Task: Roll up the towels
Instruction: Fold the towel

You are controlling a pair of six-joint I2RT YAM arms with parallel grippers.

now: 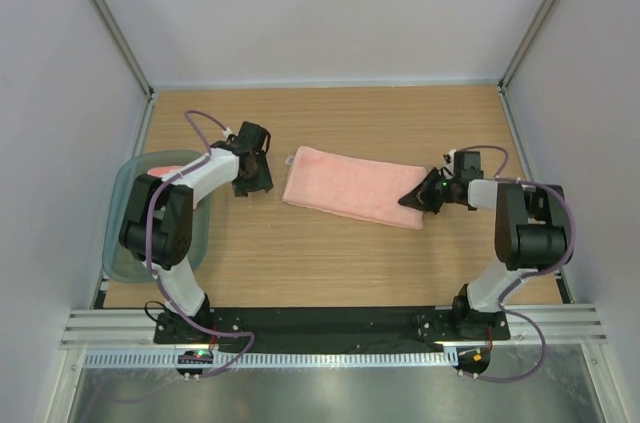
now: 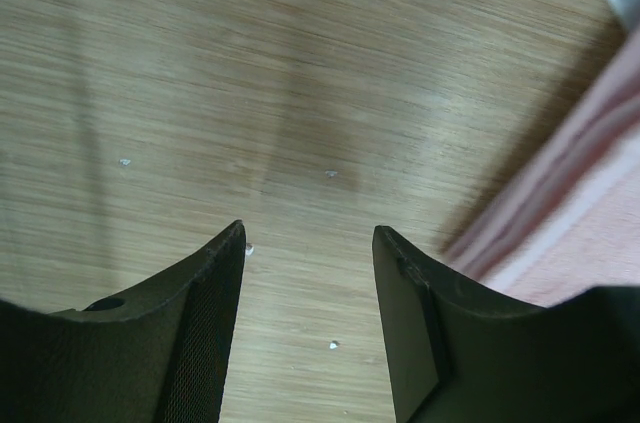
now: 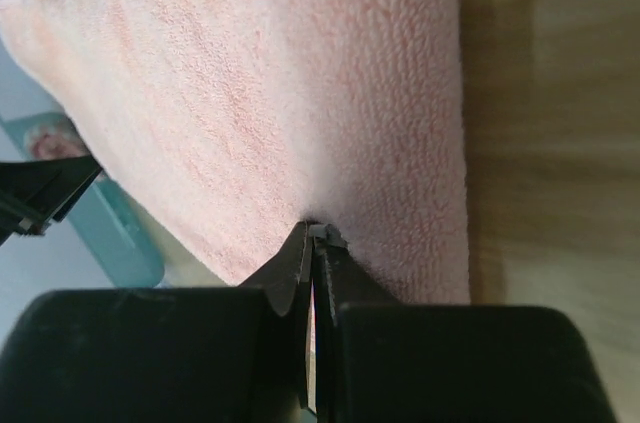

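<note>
The right fingers (image 3: 292, 268) are closed tight, tips touching the right end of the flat salmon-pink terry towel (image 1: 352, 186); a pinch cannot be confirmed. Its long axis runs left towards the half-open, empty left fingers (image 2: 200, 333), held just beside its far end. Its full length on the wooden worktop (image 1: 330, 263) is shown only from above.

A salmon-pink towel (image 1: 352, 186) lies flat and slightly askew across the middle of the wooden counter (image 1: 330, 263). The right claw (image 1: 412, 199) meets the towel's right end near its middle. The left claw (image 1: 250, 181) hangs just beside the left end, apart from the cloth. At the counter's left edge sits a translucent grey-green tray (image 1: 118, 243) (a second pink cloth (image 1: 165, 171) shows inside, partly hidden by the left arm (image 1: 160, 223)).
</note>
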